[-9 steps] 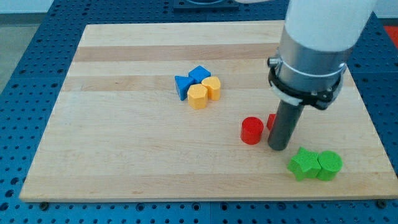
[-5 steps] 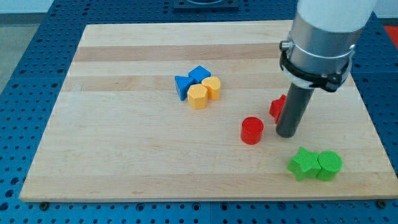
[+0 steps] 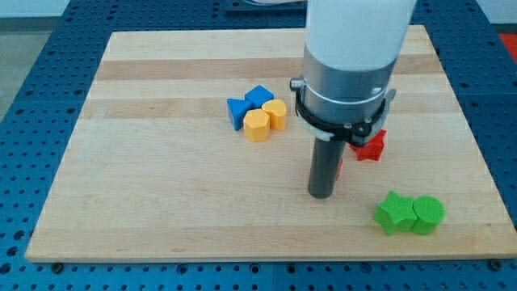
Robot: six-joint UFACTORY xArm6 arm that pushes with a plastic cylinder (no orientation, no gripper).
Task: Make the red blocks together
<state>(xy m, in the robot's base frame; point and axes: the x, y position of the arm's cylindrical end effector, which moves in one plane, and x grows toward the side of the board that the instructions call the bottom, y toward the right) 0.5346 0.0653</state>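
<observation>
Two red blocks: one (image 3: 371,147) lies right of my rod, the other (image 3: 339,166) mostly hidden behind it, near my tip (image 3: 321,195). No claw shows. Light, rigid, they should slide if pushed on a flat side.

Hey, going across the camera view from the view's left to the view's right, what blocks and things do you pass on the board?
Blue blocks → yellow blocks → my tip, with the red cylinder mostly hidden behind the rod → red block → green star-like block → green cylinder.
</observation>
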